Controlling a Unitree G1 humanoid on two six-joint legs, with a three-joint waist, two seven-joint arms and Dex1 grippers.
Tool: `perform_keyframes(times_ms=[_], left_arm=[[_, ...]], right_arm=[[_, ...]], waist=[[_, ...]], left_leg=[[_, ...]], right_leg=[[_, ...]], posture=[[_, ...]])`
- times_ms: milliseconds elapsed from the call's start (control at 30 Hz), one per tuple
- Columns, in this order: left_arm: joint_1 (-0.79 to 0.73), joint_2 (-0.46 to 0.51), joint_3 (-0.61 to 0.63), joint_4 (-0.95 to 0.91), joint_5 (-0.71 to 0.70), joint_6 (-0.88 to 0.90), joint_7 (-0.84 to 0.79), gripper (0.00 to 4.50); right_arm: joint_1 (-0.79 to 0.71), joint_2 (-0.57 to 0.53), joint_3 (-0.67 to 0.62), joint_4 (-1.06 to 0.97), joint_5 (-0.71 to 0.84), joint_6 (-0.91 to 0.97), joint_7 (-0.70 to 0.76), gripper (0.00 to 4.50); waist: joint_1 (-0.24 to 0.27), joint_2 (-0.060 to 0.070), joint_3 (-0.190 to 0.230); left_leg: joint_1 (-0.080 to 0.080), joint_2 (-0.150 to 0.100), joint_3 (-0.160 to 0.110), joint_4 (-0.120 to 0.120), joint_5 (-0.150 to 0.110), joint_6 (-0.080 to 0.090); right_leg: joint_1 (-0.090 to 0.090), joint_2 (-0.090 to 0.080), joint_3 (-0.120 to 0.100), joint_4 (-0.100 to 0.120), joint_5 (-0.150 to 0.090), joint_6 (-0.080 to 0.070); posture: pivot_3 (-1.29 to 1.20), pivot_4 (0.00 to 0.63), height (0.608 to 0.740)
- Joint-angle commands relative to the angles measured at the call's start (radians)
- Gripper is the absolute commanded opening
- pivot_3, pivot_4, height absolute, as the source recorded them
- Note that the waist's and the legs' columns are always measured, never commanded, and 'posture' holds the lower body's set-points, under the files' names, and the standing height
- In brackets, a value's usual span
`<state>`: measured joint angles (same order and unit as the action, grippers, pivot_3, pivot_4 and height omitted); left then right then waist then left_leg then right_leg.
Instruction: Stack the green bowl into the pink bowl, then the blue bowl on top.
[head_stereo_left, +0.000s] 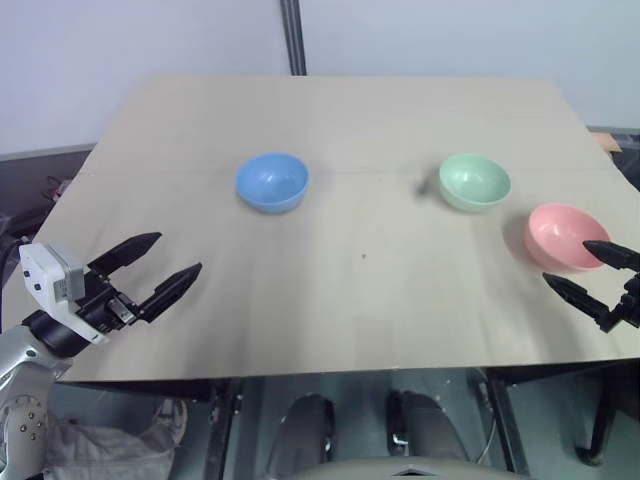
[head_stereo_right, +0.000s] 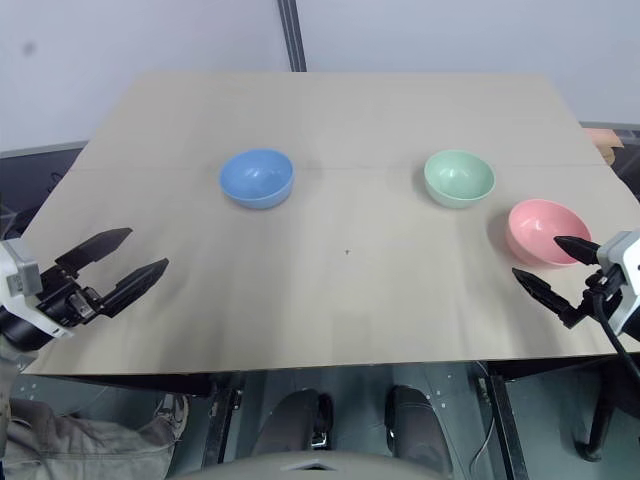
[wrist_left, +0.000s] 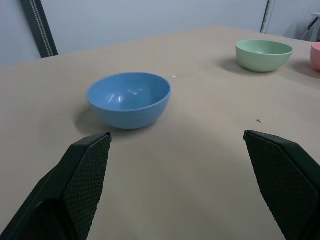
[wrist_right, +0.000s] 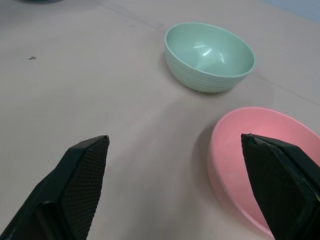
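Looking from the head, the blue bowl (head_stereo_left: 272, 182), green bowl (head_stereo_left: 475, 182) and pink bowl (head_stereo_left: 566, 237) are seen apart, unstacked. Through the left wrist, the left gripper (wrist_left: 177, 165) is spread wide, empty. Through the right wrist, the right gripper (wrist_right: 175, 175) gapes empty beside pink; green must be grasped first.

Sky-blue bowl (head_stereo_left: 272, 182), mint-green bowl (head_stereo_left: 474, 182), salmon-pink bowl (head_stereo_left: 564, 237), all plain; light beige table (head_stereo_left: 350, 290); black gripper fingers (wrist_left: 82, 185), cross-hatched pads.

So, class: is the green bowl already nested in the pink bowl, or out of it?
Out. The green bowl sits alone on the table, apart from the empty pink bowl.
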<state>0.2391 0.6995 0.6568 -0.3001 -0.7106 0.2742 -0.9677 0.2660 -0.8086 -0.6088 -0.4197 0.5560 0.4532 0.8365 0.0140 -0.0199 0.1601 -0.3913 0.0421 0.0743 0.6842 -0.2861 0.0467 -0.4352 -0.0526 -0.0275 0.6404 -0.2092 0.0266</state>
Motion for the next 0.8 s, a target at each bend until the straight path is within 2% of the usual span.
perform_keyframes(times_ms=[33, 300, 400, 567, 667, 733, 800], left_arm=[[0.000, -0.005, 0.012, -0.029, -0.016, -0.010, 0.010, 4.49], [0.003, -0.011, 0.008, -0.058, -0.041, 0.016, 0.024, 4.49], [-0.013, -0.013, -0.005, -0.062, -0.035, 0.015, 0.037, 4.49], [-0.071, -0.034, -0.063, -0.083, 0.032, 0.022, 0.164, 4.49], [-0.080, -0.028, -0.100, -0.107, 0.066, 0.039, 0.209, 4.49], [-0.091, -0.026, -0.112, -0.126, 0.010, 0.044, 0.162, 4.49], [-0.094, -0.015, -0.120, -0.160, -0.101, 0.055, 0.048, 4.49]], right_arm=[[-0.019, -0.012, -0.022, -0.017, 0.010, -0.007, -0.002, 4.42], [-0.064, -0.002, 0.029, 0.005, 0.012, -0.026, 0.035, 4.42], [-0.108, 0.025, 0.071, 0.005, -0.006, -0.048, 0.002, 4.42], [-0.231, 0.086, 0.225, -0.012, -0.109, -0.064, -0.125, 4.42], [-0.309, 0.048, 0.352, 0.027, -0.259, -0.096, -0.160, 4.42], [-0.377, 0.039, 0.410, 0.085, -0.374, -0.112, -0.234, 4.42], [-0.425, 0.046, 0.423, 0.132, -0.384, -0.073, -0.253, 4.42]], waist=[[0.000, 0.000, 0.000], [0.000, 0.000, 0.000], [0.000, 0.000, 0.000], [-0.001, 0.000, 0.000], [-0.005, 0.000, 0.000], [-0.003, 0.000, 0.000], [-0.001, 0.000, 0.000]], left_leg=[[0.000, 0.000, 0.000, 0.000, 0.000, 0.000], [0.000, 0.000, 0.000, 0.000, 0.000, 0.000], [-0.001, 0.000, 0.000, 0.000, 0.000, 0.000], [0.000, 0.000, 0.000, 0.001, 0.000, 0.000], [-0.001, -0.001, 0.000, 0.001, 0.000, 0.000], [-0.001, -0.001, 0.000, 0.001, 0.000, 0.000], [-0.002, -0.001, 0.001, 0.001, 0.000, 0.000]], right_leg=[[0.000, 0.000, 0.000, 0.000, 0.000, 0.000], [-0.001, 0.001, 0.000, 0.000, 0.000, 0.000], [-0.001, 0.001, 0.000, 0.000, 0.000, 0.000], [-0.001, 0.001, 0.000, 0.001, 0.000, 0.000], [-0.001, 0.002, 0.001, 0.002, 0.000, 0.000], [-0.002, 0.001, 0.001, 0.002, 0.001, -0.001], [-0.003, 0.001, 0.001, 0.001, 0.002, -0.003]], posture=[[0.00, 0.150, 0.740], [0.00, 0.150, 0.740], [0.00, 0.150, 0.740], [0.00, 0.150, 0.740], [0.00, 0.150, 0.740], [0.00, 0.150, 0.740], [0.00, 0.150, 0.740]])
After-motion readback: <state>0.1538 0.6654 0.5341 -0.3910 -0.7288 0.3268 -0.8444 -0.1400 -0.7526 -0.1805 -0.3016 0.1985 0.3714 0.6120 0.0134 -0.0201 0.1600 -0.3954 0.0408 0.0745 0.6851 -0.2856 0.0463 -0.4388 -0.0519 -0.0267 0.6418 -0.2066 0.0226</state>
